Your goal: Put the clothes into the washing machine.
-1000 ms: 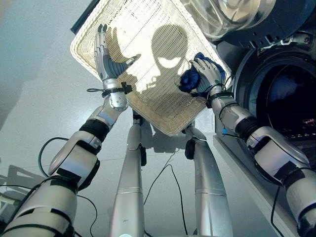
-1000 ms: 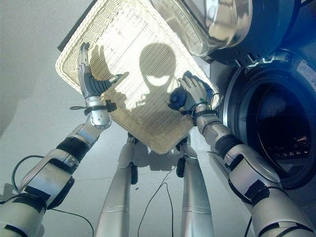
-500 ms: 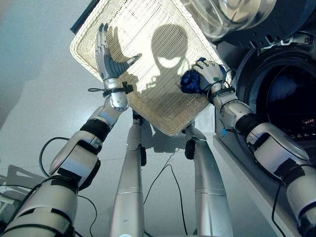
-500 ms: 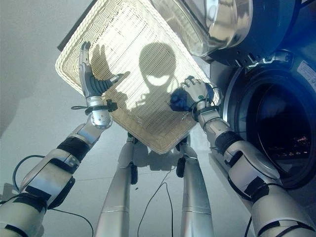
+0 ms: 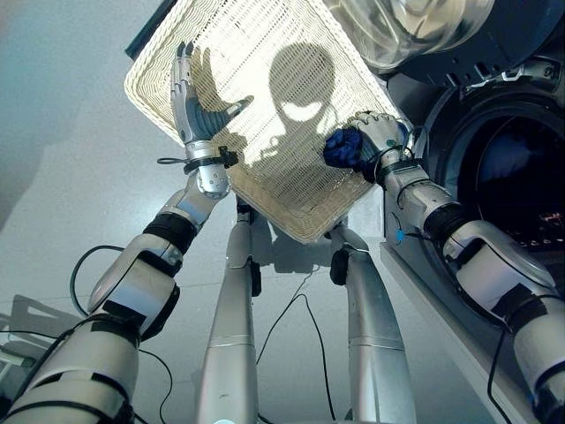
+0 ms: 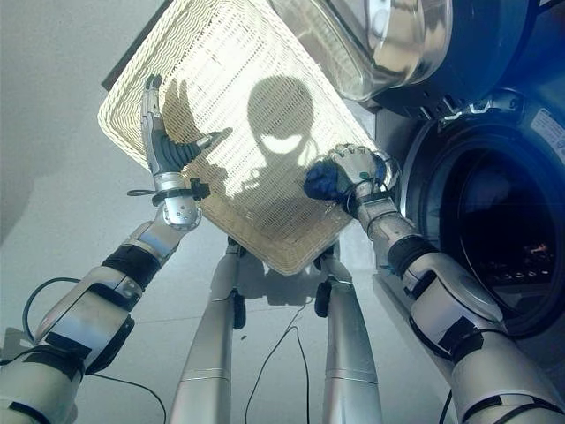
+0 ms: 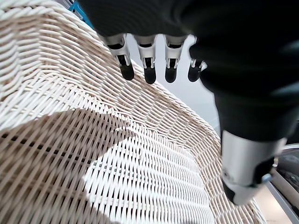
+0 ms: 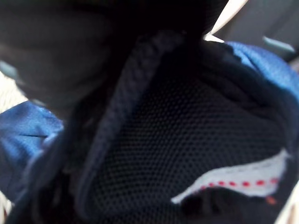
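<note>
The job looks barely past its first step: the right hand (image 5: 375,134) has its fingers curled round a bunched blue garment (image 5: 342,148) at the wicker basket's (image 5: 265,106) rim, just beside the washing machine's open drum (image 5: 512,185), which it has not yet entered. The garment is a crumpled dark-blue wad (mesh lining and a white label show up close). The left hand (image 5: 196,104) hovers flat and empty over the basket.

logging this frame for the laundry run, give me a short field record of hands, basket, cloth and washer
left hand: left hand open, straight fingers over the cream woven wicker basket
right hand: right hand curled round the crumpled dark blue cloth
cloth place: at the basket's edge nearest the machine, not yet in the drum
washer: dark front-loading washing machine, its round glass door swung open
</note>
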Controlling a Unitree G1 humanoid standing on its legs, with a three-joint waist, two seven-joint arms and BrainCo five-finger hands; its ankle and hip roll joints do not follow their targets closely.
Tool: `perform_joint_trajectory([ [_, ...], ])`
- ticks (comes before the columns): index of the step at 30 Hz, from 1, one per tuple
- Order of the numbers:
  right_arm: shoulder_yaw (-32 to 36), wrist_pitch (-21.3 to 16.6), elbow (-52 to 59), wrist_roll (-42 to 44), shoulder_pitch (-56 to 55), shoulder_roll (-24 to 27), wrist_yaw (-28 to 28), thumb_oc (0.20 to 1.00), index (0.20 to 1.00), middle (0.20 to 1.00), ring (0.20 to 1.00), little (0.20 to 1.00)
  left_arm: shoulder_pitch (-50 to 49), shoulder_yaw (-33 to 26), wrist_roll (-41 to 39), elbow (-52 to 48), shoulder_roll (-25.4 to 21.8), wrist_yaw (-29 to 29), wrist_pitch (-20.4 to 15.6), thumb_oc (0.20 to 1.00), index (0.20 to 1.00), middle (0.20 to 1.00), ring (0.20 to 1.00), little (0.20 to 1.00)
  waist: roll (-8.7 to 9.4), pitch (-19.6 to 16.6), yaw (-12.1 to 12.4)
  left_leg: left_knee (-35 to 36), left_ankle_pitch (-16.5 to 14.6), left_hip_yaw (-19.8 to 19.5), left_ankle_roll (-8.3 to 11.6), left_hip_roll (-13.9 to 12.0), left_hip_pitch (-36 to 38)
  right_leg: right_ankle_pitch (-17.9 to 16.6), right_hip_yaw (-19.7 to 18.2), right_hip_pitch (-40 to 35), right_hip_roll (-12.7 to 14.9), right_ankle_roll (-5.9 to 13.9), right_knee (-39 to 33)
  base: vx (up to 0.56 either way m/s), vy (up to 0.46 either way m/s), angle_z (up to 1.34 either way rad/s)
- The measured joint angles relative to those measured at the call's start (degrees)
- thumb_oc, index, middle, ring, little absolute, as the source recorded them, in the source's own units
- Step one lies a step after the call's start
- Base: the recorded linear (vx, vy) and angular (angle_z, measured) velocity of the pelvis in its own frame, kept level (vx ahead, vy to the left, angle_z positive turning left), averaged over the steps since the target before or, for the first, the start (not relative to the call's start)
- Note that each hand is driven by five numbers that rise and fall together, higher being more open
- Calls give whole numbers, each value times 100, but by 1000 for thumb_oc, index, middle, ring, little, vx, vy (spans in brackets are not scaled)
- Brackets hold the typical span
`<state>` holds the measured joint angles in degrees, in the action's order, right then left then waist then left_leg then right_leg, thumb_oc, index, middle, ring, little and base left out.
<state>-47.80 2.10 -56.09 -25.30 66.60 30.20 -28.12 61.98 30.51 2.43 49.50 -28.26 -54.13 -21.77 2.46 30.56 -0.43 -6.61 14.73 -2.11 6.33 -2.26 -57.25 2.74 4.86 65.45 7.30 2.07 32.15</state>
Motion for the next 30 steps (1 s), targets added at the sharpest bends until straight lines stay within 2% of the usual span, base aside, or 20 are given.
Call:
perform_joint_trajectory([
  [2, 830, -237, 626, 1488, -337, -30, 121, 200, 200, 200, 200, 200, -53, -73, 6, -102, -3, -1, 1, 1000, 1000, 1000, 1000, 1000, 0, 0, -9, -6, 1, 5, -1, 6, -25, 1, -12, 33, 1, -2, 11, -1, 41, -1],
  [4, 1270, -537, 1069, 3029, -645, -51, 361, 200, 200, 200, 200, 200, -90, -98, 11, -126, -1, -3, 15, 1000, 1000, 1000, 1000, 1000, 0, 0, -12, -11, -11, 15, 9, 9, -66, 1, -43, 83, -5, -2, 12, -4, 31, -3],
  [8, 1683, -896, 2057, 4868, -1284, -86, 908, 200, 200, 200, 200, 200, -312, -298, 38, -421, 9, -5, 75, 1000, 1000, 1000, 1000, 1000, 1, 1, -51, -20, -24, 24, 22, 2, -64, 6, -69, 99, -20, -10, 10, -4, 30, -4],
  [11, 1966, -1336, 2389, 6043, -1681, -330, 1377, 200, 200, 200, 200, 200, -342, -335, 80, -500, 10, -6, 136, 1000, 1000, 1000, 1000, 1000, 2, 2, -73, -38, -26, 35, 24, -18, -60, 9, -79, 99, -41, -18, 12, 0, 0, 0],
  [15, 2280, -1706, 2578, 6818, -1858, -499, 1662, 200, 200, 200, 200, 200, -423, -479, 84, -507, -5, -10, 143, 1000, 1000, 1000, 1000, 1000, 4, 2, -179, -58, -43, 48, 44, -17, -59, 6, -102, 98, -46, -21, 10, 0, 0, 0],
  [22, 3024, -2311, 2599, 8107, -2065, -468, 1864, 200, 200, 200, 200, 200, -530, -481, 85, -505, -84, -19, 146, 1000, 1000, 1000, 1000, 1000, 6, 3, -207, -66, -56, 70, 60, -70, -47, -10, -115, 92, -108, -43, -51, -9, -2, -3],
  [25, 3407, -2612, 2572, 8821, -2250, -434, 2151, 200, 200, 200, 200, 200, -627, -483, 85, -504, -186, -22, 129, 1000, 1000, 1000, 1000, 1000, 8, 4, -272, -66, -59, 72, 64, -96, -44, -29, -104, 52, -133, -64, -127, -4, -4, -1],
  [30, 3708, -2855, 2265, 9689, -2306, -383, 2480, 200, 200, 200, 200, 200, -640, -483, 83, -493, -355, -28, 112, 1000, 1000, 1000, 1000, 1000, 11, 6, -353, -65, -61, 78, 65, -135, -42, -131, -99, 9, -170, -89, -218, -11, -17, -5],
])
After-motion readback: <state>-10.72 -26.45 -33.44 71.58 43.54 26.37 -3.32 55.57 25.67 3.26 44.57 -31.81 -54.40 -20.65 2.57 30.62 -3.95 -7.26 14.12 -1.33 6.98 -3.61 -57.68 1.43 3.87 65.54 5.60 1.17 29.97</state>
